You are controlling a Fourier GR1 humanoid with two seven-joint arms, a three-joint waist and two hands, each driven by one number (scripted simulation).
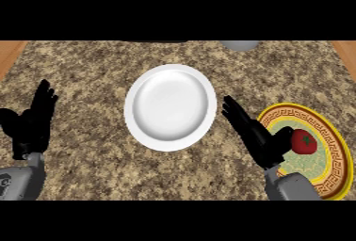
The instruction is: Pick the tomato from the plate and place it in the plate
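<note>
Head view: tomato (304, 141) round, stem up.

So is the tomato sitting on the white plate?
No, the tomato sits on the yellow patterned plate at the right, while the white plate in the middle has nothing on it.

One camera looks almost straight down from the robot's head at the counter (90, 179), twelve o'clock farthest.
</note>
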